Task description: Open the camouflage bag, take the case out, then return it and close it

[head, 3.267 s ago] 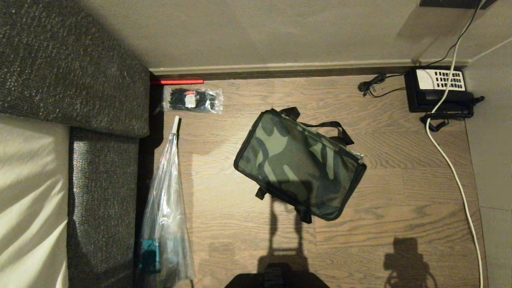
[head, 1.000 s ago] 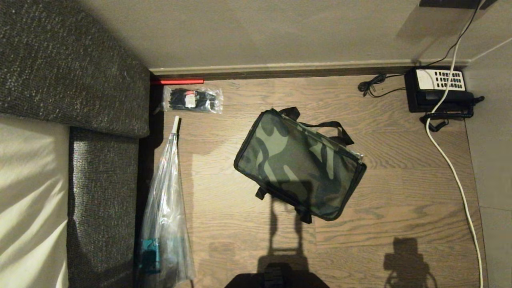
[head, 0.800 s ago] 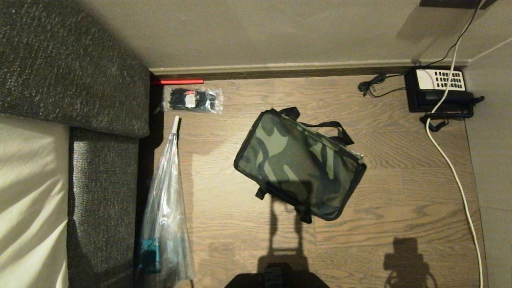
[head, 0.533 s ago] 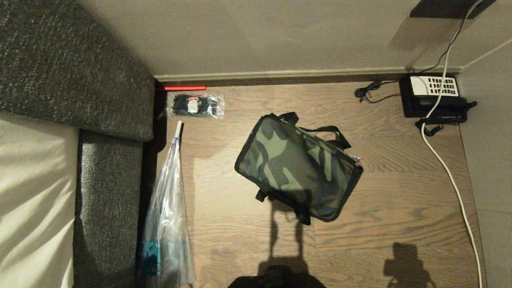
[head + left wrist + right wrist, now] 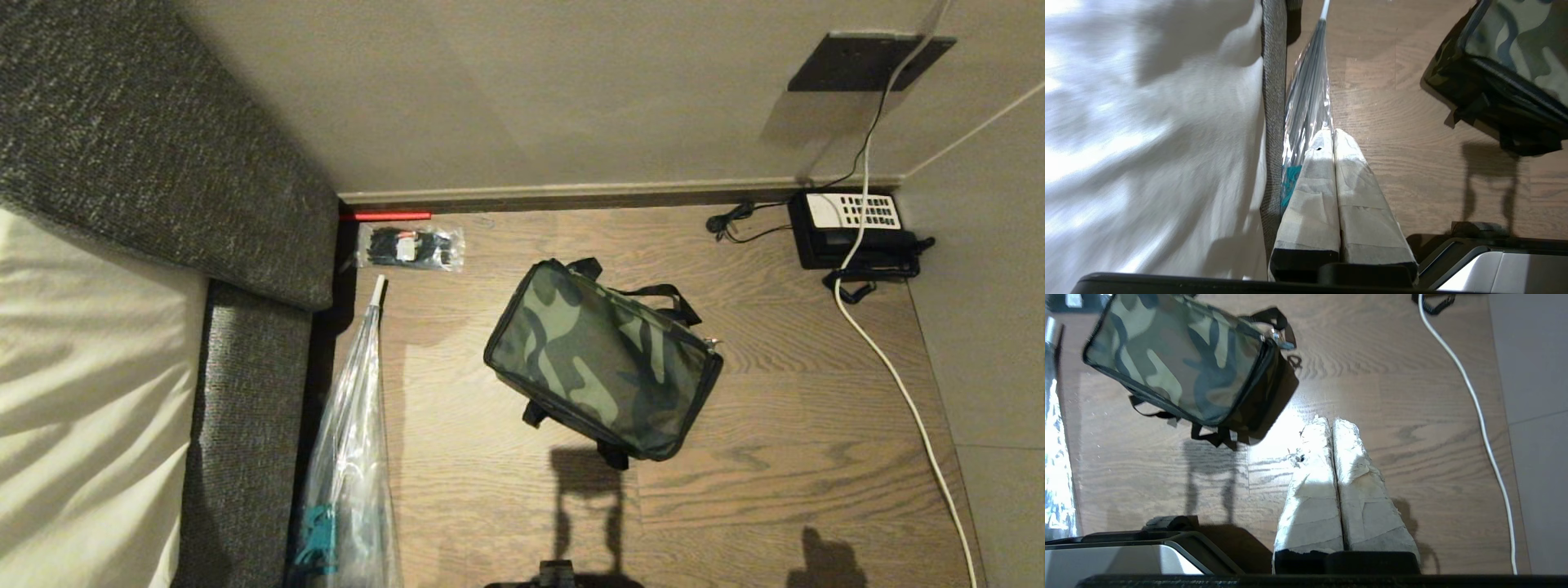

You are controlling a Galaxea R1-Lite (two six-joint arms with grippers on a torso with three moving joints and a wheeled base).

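My right end effector (image 5: 1333, 426) hangs low in front of my base with its two taped fingers (image 5: 1312, 490) pressed flat together, nothing between them. My left end effector (image 5: 1329, 136) is the same: fingers (image 5: 1312, 196) closed against each other, empty, hanging above the floor (image 5: 800, 392) beside the bed (image 5: 237, 441).

Ahead of the right end effector and off toward my left lies the bag (image 5: 602, 367), flat on the floor with its camouflage lid up and the zipper shut all round. From the left end effector it lies ahead and off toward my right, so it sits roughly between the two arms, forward of both. Its long axis runs on a diagonal: one short end points away and to my left, the other comes nearer and to my right. The zipper pull (image 5: 1276, 335) shows as a bright bit of metal at the far right corner, by the strap (image 5: 657, 292). I judge the right arm the better placed for that corner. The case is not visible; presumably it is inside.

Just beside the left end effector lies a folded clear umbrella (image 5: 351, 457) along the bed. Well beyond, by the wall, are a packet of ties (image 5: 411, 247) and a telephone (image 5: 853, 233) with its white cable (image 5: 898, 384).
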